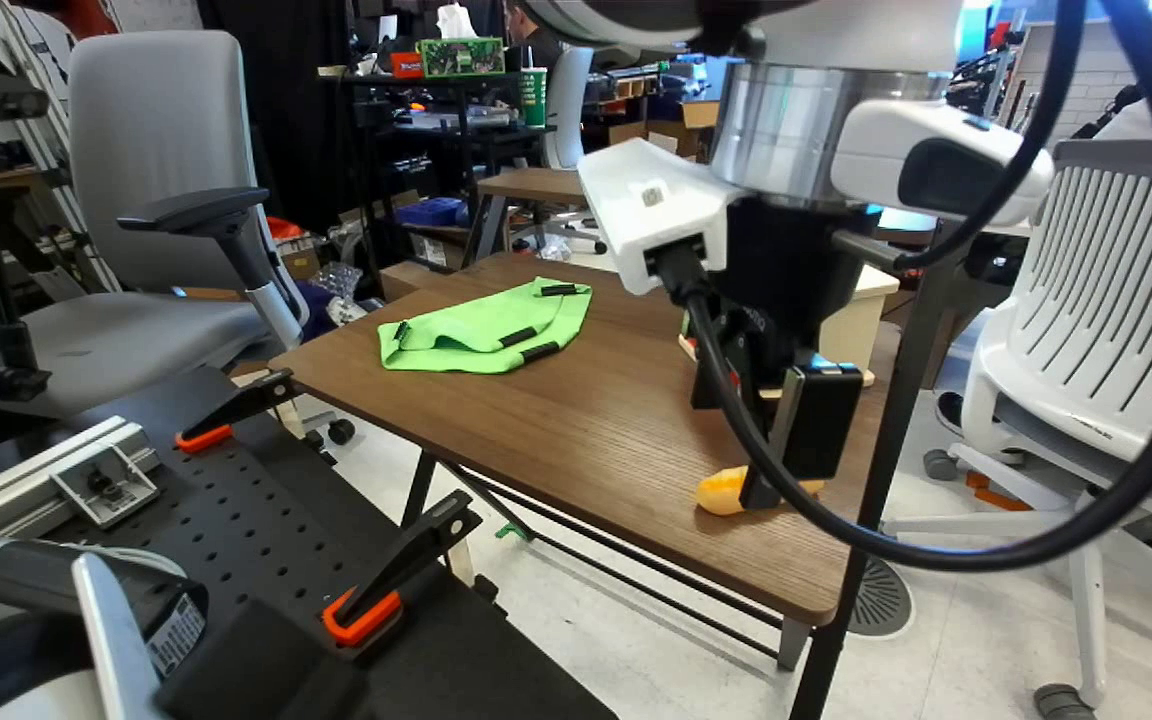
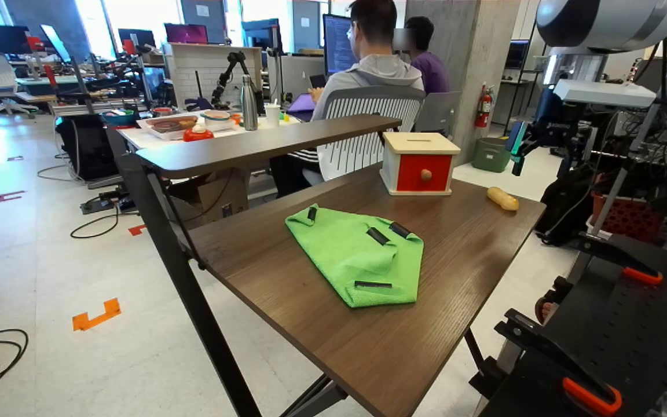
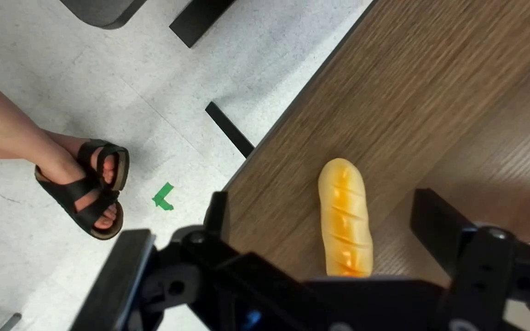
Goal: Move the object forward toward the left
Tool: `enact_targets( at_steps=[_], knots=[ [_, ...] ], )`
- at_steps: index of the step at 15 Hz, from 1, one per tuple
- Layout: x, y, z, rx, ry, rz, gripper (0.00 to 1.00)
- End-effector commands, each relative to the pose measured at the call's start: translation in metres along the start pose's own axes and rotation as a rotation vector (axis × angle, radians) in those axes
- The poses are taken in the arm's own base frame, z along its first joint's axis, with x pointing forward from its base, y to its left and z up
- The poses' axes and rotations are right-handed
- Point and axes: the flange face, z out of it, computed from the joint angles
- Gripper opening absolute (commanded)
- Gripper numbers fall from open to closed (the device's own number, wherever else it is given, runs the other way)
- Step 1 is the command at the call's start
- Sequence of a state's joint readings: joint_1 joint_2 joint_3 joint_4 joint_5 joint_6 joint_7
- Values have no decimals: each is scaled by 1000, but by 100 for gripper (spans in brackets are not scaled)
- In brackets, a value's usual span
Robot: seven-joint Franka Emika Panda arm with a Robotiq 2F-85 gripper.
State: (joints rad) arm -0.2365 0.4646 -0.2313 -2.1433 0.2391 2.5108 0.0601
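The black two-fingered hand hangs unclenched, its fingers spread apart, above the elongated orange-yellow loaf-shaped object, which lies near the edge of the brown wood-grain bench.

In an exterior view, bright light fills the windows between ten and eleven o'clock. A fat gray post stands at one o'clock. The pale floor shines at nine o'clock, and orange tape is stuck on it at eight. In an exterior view, a gray chair sits at ten o'clock and a white chair at three, with the brown desk between them.
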Motion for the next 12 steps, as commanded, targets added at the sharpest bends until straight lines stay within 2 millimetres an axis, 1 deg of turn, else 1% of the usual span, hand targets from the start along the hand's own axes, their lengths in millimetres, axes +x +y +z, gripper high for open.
enact_targets(
  at_steps=[1,6,12],
  knots=[
    [25,-3,14,-21,-40,40,100],
    [48,-14,32,-43,-18,63,100],
    [62,-23,50,-78,-3,80,100]
  ],
)
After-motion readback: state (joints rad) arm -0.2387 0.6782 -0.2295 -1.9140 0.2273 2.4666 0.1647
